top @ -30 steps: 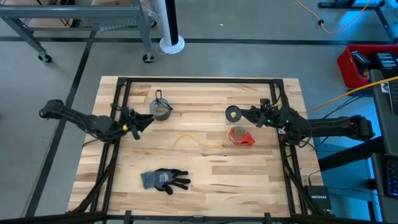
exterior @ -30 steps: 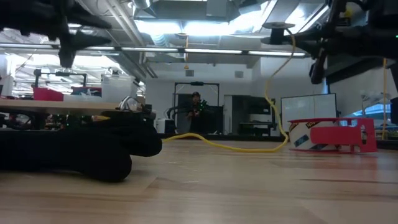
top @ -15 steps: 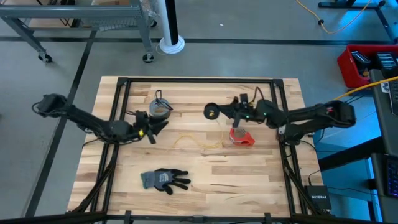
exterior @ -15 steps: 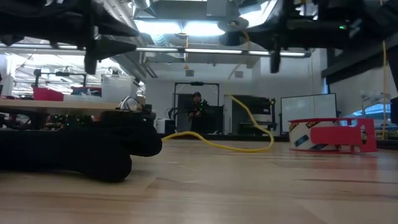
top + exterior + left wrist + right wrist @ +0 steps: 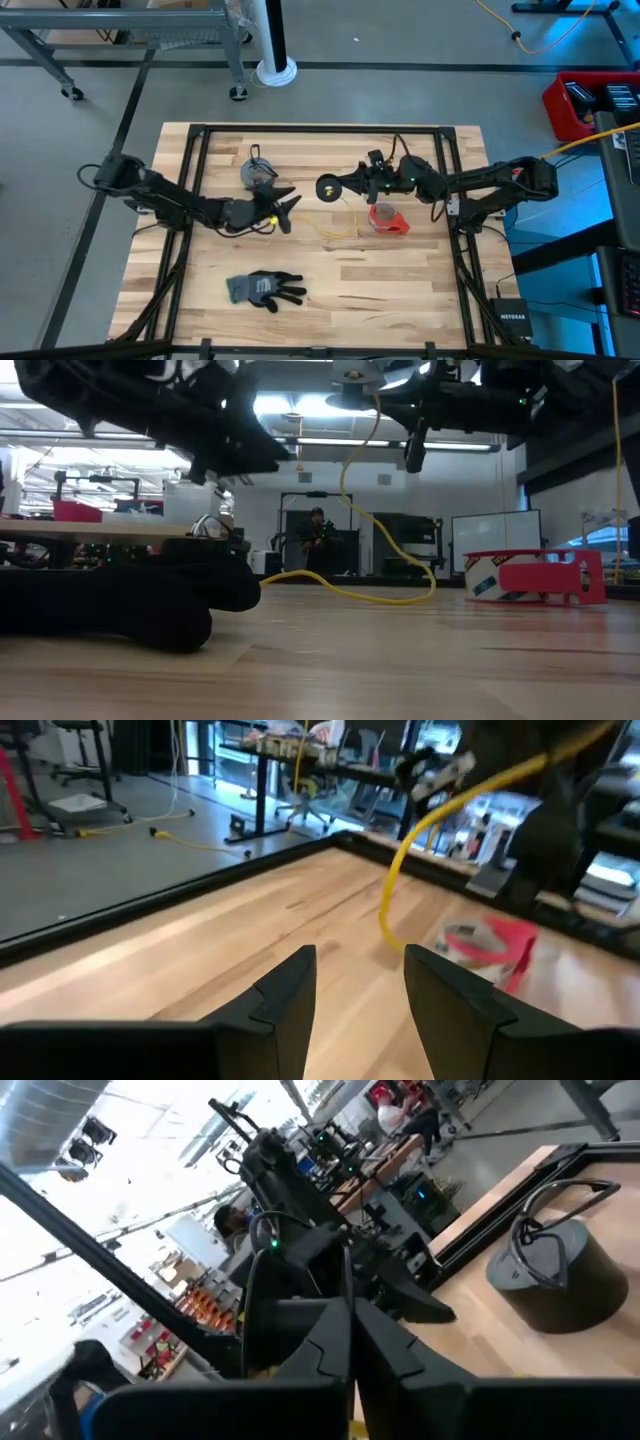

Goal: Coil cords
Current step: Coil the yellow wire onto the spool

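Above the middle of the table (image 5: 330,300), the right gripper (image 5: 352,187) is raised, fingers pinched together on the rim of a dark round spool of yellow cord. From that grip the cord hangs down in a loose curve, then trails along the wood away from the red tape roll (image 5: 387,219). In the high view its lying part (image 5: 335,232) runs between the two grippers, just beside the red roll. Left gripper (image 5: 283,208) hovers over the table's left-centre, fingers (image 5: 285,1000) spread apart, holding nothing; the hanging cord is ahead of it, near but not touching. Grey cylinder sits behind the left gripper. Dark glove (image 5: 263,289) lies toward the near edge, well apart from the cord.
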You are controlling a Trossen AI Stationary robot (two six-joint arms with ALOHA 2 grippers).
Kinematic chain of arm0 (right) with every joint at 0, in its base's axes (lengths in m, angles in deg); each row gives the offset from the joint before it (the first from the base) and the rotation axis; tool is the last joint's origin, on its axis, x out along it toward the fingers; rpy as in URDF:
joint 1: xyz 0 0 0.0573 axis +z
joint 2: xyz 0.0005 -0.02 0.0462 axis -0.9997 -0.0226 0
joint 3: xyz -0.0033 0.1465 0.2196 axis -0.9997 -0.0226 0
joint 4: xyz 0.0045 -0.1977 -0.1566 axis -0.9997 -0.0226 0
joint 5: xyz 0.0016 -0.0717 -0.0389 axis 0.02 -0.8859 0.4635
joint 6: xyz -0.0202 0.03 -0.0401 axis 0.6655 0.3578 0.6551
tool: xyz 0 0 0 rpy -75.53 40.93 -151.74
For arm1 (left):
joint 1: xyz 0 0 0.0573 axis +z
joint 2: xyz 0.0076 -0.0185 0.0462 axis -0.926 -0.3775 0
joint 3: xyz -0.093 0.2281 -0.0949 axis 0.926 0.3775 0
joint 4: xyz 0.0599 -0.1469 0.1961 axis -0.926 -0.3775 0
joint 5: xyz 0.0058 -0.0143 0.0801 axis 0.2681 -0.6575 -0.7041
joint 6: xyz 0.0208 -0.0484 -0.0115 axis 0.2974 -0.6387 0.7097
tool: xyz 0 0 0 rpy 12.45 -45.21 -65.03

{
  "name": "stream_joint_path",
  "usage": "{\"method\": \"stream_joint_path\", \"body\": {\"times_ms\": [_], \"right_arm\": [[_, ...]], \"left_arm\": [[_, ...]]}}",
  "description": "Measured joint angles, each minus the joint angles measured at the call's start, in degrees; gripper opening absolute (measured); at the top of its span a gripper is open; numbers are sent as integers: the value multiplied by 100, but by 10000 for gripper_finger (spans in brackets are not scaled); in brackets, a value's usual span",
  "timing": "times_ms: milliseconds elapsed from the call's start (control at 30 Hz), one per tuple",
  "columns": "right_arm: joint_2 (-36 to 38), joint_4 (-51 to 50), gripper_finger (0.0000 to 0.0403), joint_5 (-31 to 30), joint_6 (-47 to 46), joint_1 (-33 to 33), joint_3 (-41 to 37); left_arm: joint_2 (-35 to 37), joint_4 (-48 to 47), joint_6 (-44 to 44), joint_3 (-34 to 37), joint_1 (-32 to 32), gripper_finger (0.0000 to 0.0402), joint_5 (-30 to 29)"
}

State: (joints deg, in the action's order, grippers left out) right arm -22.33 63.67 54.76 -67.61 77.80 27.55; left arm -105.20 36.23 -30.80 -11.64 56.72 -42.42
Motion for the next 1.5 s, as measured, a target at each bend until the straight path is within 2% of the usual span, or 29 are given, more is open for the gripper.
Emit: {"method": "stream_joint_path", "body": {"times_ms": [67, 167, 300, 567, 700, 900, 1000, 1233, 1500], "right_arm": [[-40, 20, 7, -196, 117, 8, 0], [-78, -4, 3, -555, -175, 5, 0], [-78, 34, 5, -602, -248, 7, 0], [-78, 10, 4, -1052, -335, 5, 105], [-78, -7, 4, -1088, -314, 5, 186], [-78, -95, 4, -1683, -307, 5, 256], [-78, -94, 3, -1747, -309, 5, 256], [-78, -95, 4, -1745, -307, 5, 256], [-78, -58, 4, -1800, -372, 6, 256]], "left_arm": [[-122, -8, 31, 0, -4, 145, 5], [-249, 24, -89, 0, -22, 145, 26], [-455, 129, 185, 0, -11, 145, 26], [-1160, 1615, 165, -47, 255, 145, 28], [-1589, 1661, -9, -429, 396, 145, 26], [-2259, 1636, 316, -1270, 494, 145, 35], [-2429, 1634, 360, -1545, 542, 145, 11], [-2440, 1463, 184, -1655, 569, 145, -950], [-2435, 1451, -20, -1655, 569, 145, -1047]]}}
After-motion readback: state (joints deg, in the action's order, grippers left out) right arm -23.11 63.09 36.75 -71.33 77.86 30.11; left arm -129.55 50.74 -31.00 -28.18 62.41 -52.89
